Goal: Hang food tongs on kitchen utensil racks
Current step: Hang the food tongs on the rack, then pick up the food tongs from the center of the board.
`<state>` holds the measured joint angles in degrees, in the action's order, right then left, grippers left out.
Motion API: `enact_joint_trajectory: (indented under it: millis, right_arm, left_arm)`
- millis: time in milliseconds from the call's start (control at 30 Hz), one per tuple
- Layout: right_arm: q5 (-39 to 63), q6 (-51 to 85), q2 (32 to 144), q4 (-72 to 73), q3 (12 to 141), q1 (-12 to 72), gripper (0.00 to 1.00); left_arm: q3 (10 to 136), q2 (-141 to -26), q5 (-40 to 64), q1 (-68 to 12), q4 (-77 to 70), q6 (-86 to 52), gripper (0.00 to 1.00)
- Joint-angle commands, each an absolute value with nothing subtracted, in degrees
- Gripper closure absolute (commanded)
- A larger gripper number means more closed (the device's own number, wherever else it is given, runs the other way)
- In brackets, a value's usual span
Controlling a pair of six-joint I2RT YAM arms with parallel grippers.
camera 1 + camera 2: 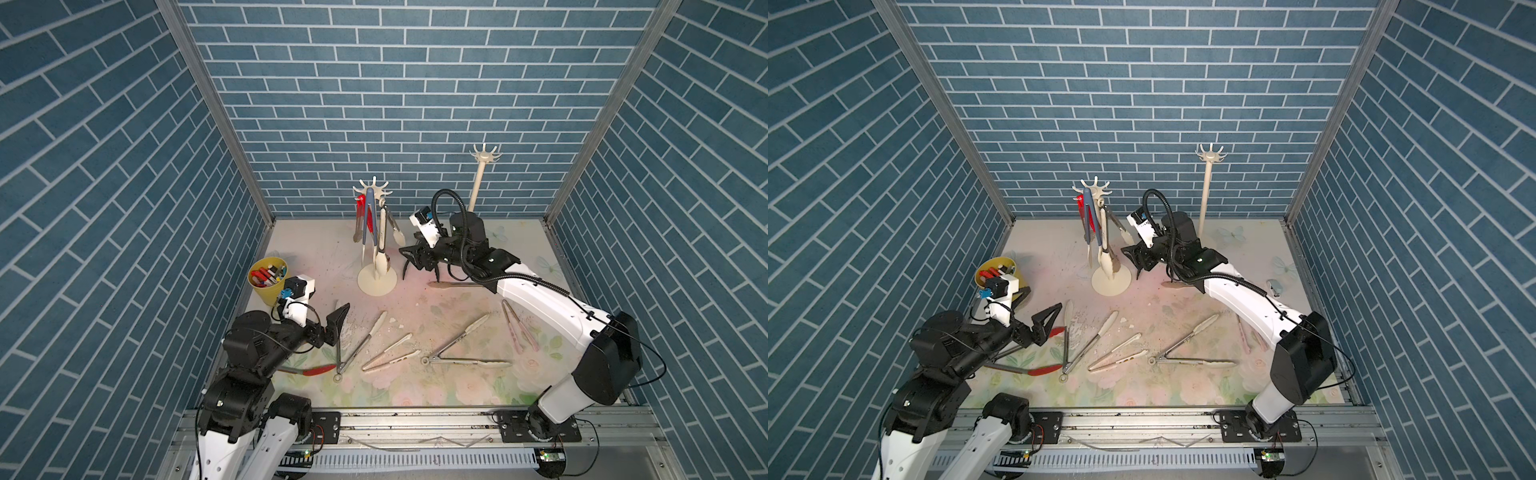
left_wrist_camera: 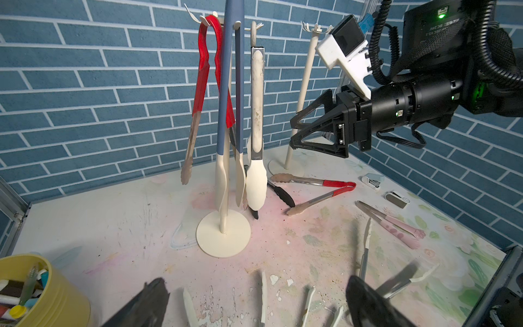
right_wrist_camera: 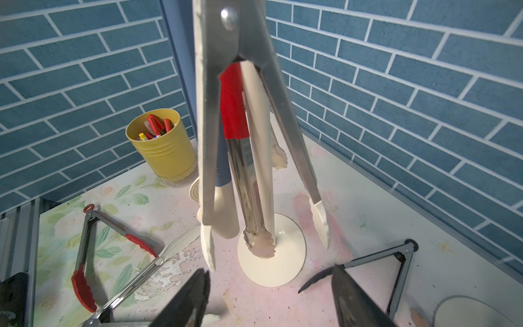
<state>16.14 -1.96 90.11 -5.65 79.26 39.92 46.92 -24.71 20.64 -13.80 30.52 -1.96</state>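
The nearer kitchen utensil rack stands mid-table with red, blue and cream food tongs hanging from its hooks. Steel tongs with cream tips hang there too, close in front of the right wrist camera. My right gripper is open just right of this rack, holding nothing. The far rack stands at the back right with bare hooks. My left gripper is open above several tongs lying at the front.
A yellow cup of markers stands at the left edge. Pink tongs, red-handled tongs and black-tipped tongs lie on the mat. Two small white objects sit near the right wall. Blue brick walls close three sides.
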Motion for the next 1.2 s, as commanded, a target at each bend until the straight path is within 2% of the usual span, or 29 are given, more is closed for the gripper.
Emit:
enact_joint_trajectory:
  millis: [0,700,1167]
  right_arm:
    - [13.3,-2.6,87.3,-7.3,77.7,39.1,0.28]
    - [6.1,6.3,81.2,-16.6,66.8,31.6,0.28]
    - [10.0,13.0,92.7,-24.1,73.3,27.8,0.42]
  left_arm:
    - [45.9,-24.4,20.6,-14.1,29.2,-1.9,0.01]
    - [44.7,-23.6,20.3,-14.2,28.1,-1.9,0.01]
    - [44.5,-23.9,20.2,-14.2,28.1,-2.0,0.01]
